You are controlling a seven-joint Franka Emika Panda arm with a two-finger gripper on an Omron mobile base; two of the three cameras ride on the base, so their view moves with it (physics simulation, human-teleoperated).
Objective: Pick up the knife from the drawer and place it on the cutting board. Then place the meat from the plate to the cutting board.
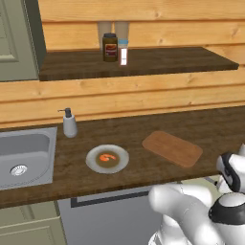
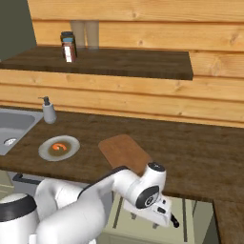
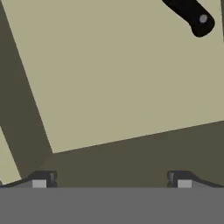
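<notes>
Black handle first: the knife (image 3: 189,15) pokes into the upper right of the hand view, only its dark handle end with a small grey rivet showing, lying on the pale olive floor of the open drawer (image 3: 113,70). The drawer's darker walls run along the left and across the lower part of that view. Down at the bottom edge sit the two dark fingertips of the gripper (image 3: 111,180), jaws spread as wide as they go, with nothing between them and well clear of the handle.

From the right base view, the gripper (image 2: 164,217) hangs low in front of the table edge, over the pulled-out drawer (image 2: 190,209) at the lower right of the frame.

Up on the dark wooden table (image 1: 143,129), the cutting board (image 1: 172,148) lies bare at centre right. Left of it, apart, sits the plate (image 1: 107,159), and the meat (image 1: 107,157) is curled right in its brownish centre. Further left, the steel sink (image 1: 24,155) fills the left edge, with a soap dispenser (image 1: 70,123) at its upper right corner. On the shelf (image 1: 143,62) above, a dark jar (image 1: 110,47) stands touching a small white bottle (image 1: 123,51).
</notes>
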